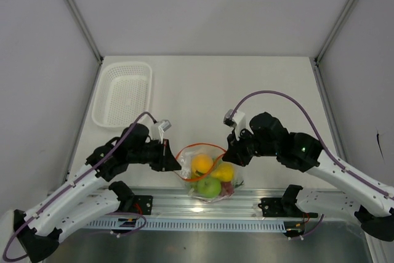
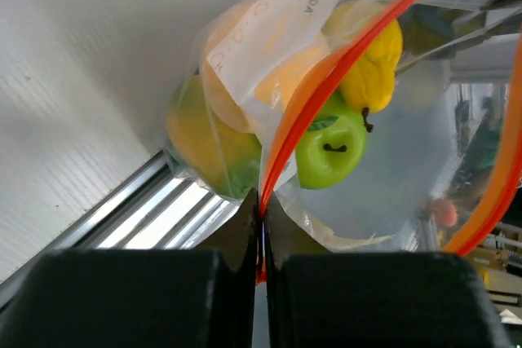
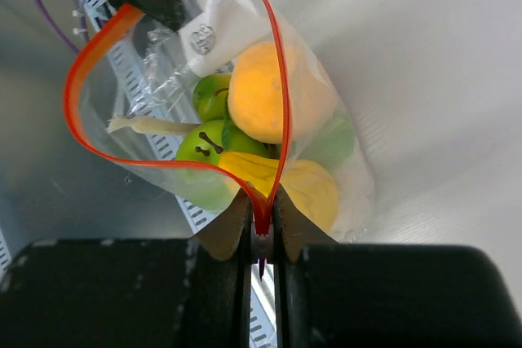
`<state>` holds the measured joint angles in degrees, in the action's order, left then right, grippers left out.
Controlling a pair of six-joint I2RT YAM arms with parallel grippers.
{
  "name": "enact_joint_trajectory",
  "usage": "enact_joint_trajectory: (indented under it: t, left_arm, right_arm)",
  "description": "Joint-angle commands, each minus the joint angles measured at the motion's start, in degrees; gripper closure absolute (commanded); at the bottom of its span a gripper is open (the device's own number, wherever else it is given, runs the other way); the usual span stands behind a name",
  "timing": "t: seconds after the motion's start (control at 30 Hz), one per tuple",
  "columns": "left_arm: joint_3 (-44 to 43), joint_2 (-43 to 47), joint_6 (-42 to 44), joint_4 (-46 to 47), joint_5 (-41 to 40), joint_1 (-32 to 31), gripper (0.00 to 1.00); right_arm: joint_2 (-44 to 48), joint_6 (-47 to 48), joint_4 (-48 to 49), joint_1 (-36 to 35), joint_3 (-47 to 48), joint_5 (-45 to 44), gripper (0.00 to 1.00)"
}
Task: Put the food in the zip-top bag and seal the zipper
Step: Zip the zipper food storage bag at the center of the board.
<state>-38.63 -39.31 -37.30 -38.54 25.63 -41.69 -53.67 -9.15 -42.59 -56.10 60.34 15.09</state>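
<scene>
From above, your zip-top bag (image 1: 208,173) sits at the surface's (image 1: 246,84) near edge between both arms. Its mouth gapes, with the orange ball (image 1: 202,164), green apple (image 1: 209,186) and yellow-orange fruit (image 1: 224,172) inside.

Left wrist: your left hand (image 2: 261,201) pinches the zipper (image 2: 310,102) tight.

Right wrist: your right hand (image 3: 261,203) clamps the strip's opposite end.

surf: white table (image 1: 246,90) | far-L corner: white mesh basket (image 1: 122,93) | near edge ctr: zip-top bag (image 1: 212,177) w/ food (image 1: 202,164)
</scene>
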Motion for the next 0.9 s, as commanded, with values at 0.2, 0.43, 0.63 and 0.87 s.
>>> enact_joint_trajectory:
  t: [0.2, 0.43, 0.63, 0.87]
  left_arm:
    - [-26.0, -6.5, 9.7, -12.3, -5.4, -0.3, 0.99]
    - [-26.7, -9.3, 13.8, -16.9, -7.6, -0.4, 0.99]
    - [-16.4, -8.0, 13.0, -13.7, -7.2, -0.3, 0.99]
    - [-14.7, -8.0, 14.3, -11.1, -6.8, -0.3, 0.99]
  right_arm:
    - [5.2, -2.8, 2.9, -1.0, 1.8, -22.5, 1.0]
    - [11.6, -5.4, 3.2, -0.7, -1.6, -31.4, 1.0]
    - [12.3, -7.6, 4.7, -0.5, -6.9, -26.9, 1.0]
    - [8.9, -6.5, 5.8, -0.3, -7.7, -22.7, 1.0]
